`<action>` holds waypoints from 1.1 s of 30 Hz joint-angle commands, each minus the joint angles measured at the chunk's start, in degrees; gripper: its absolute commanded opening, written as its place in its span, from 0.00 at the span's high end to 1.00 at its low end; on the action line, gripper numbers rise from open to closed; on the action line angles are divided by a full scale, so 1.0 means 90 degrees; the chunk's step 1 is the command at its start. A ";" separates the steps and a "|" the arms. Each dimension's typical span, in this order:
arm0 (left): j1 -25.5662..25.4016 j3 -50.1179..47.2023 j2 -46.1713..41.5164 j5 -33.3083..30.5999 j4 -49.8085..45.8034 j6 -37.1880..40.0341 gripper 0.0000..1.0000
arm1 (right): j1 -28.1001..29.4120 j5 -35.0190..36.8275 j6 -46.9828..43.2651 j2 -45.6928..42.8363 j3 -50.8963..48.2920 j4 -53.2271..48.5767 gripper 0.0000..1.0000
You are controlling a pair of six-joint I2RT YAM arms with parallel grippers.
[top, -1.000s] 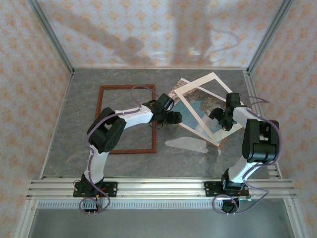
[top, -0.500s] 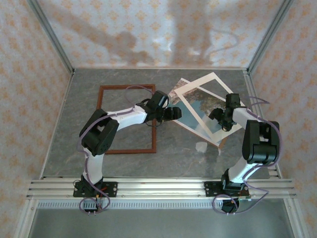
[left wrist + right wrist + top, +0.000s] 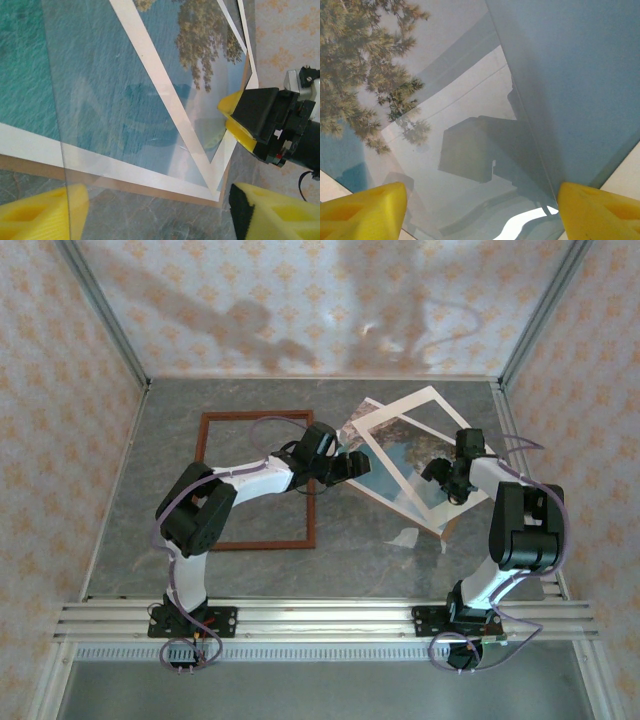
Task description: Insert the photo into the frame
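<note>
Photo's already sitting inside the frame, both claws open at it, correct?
No: the top view shows the photo lying outside the frame, to its right. The left claw and right claw are open at it.

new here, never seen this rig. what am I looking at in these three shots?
It is a robot with two arms, a left arm and a right arm, bolted at the near edge of a grey table. The wide picture comes from a fixed camera above and behind them. The other two come from a small camera on each wrist, so the yellow blocks at the bottom are that arm's own fingertips.

On the table lie an empty wooden frame and, right of it, the photo, a sea view with a pine. A clear sheet covers part of it. The left hand is at the photo's left edge and the right hand at its right side. Both hands are open; nothing is gripped.
</note>
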 commanded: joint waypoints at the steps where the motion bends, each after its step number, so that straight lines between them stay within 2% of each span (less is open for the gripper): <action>1: -0.0003 0.0285 0.0257 0.0261 -0.0069 0.0058 0.38 | 0.0119 -0.0207 0.0103 0.0129 -0.0165 -0.0129 0.21; 7: 0.0014 0.0448 0.0492 0.0016 -0.0397 0.0347 0.66 | 0.0119 -0.0156 0.0036 0.0065 -0.0039 -0.0286 0.21; 14: 0.0094 0.0516 0.0106 -0.0311 -0.0926 0.1082 0.85 | 0.0118 0.0153 -0.0120 -0.0395 0.0302 -0.0717 0.20; 19: 0.0119 0.0265 -0.0597 -0.0440 -0.0934 0.1627 1.00 | 0.0119 0.0045 -0.0087 -0.1113 0.0351 -0.0832 0.20; 26: 0.0270 -0.0219 -0.1776 -0.0703 -0.0996 0.2449 1.00 | 0.0147 -0.0159 -0.0024 -0.1968 0.0388 -0.0965 0.19; 33: 0.0964 -0.0368 -0.2596 -0.0316 -0.2558 0.2578 1.00 | 0.0224 -0.0324 -0.0016 -0.2250 0.0497 -0.1001 0.19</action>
